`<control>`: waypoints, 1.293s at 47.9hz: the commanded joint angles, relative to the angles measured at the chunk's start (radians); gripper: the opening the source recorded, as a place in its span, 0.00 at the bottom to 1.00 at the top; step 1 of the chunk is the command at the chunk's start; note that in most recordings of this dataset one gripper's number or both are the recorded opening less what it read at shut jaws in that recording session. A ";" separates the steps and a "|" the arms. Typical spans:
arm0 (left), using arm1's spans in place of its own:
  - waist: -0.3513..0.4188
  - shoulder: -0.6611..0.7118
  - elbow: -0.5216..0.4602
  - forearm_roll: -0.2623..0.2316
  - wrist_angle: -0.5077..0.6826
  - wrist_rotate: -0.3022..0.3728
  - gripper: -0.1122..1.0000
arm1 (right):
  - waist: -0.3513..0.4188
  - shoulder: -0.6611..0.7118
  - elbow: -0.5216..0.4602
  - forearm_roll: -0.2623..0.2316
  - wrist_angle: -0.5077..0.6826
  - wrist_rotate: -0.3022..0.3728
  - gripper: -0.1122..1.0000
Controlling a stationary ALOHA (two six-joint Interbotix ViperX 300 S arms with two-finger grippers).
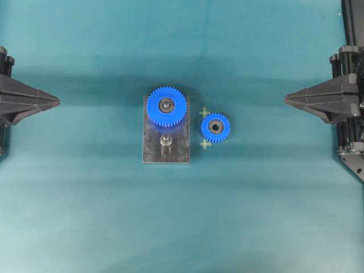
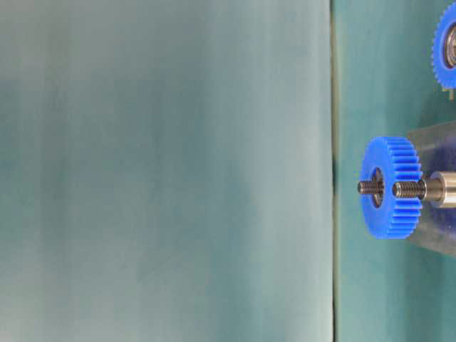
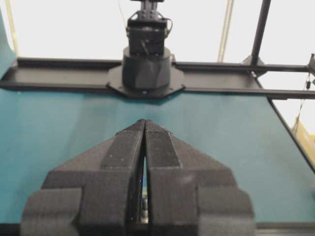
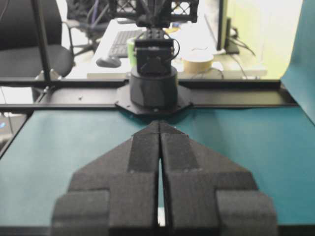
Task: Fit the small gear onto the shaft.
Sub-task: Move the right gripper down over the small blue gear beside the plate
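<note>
Two gears are seen on the teal mat [image 1: 85, 216] from overhead. The small gear [image 1: 215, 127] lies flat on the mat just right of the plate [image 1: 152, 149], apart from its right edge, between two pale cross marks [image 1: 205, 112]. The shaft [image 1: 165, 140] stands upright on the plate below the large gear [image 1: 166, 106], which overhangs the plate's top edge slightly. In the table-level view the shaft [image 2: 417, 189] is shown in front of the large gear [image 2: 392, 187], with the small gear [image 2: 446, 44] cut off by the frame edge. The left gripper [image 1: 57, 102] is held at the left edge of the mat and the right gripper [image 1: 287, 99] at the right edge, both well apart from the parts. Wide bare mat is left between each gripper and the plate, and below it. In the wrist views the left gripper [image 3: 144, 123] and right gripper [image 4: 159, 124] are shown clenched, pads pressed together, with nothing between them.
</note>
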 commanded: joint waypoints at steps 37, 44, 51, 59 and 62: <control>0.008 0.144 -0.112 0.011 0.388 -0.044 0.10 | -0.169 0.308 -0.267 0.160 0.776 0.123 0.08; 0.008 0.172 -0.115 0.011 0.399 -0.044 0.10 | -0.173 0.417 -0.313 0.147 0.808 0.121 0.08; 0.008 0.195 -0.114 0.011 0.394 -0.044 0.10 | -0.173 0.522 -0.353 0.146 0.845 0.118 0.09; 0.008 0.199 -0.115 0.011 0.396 -0.044 0.10 | -0.173 0.609 -0.405 0.146 0.856 0.118 0.19; 0.008 0.201 -0.117 0.011 0.394 -0.044 0.10 | -0.173 0.640 -0.423 0.144 0.854 0.117 0.30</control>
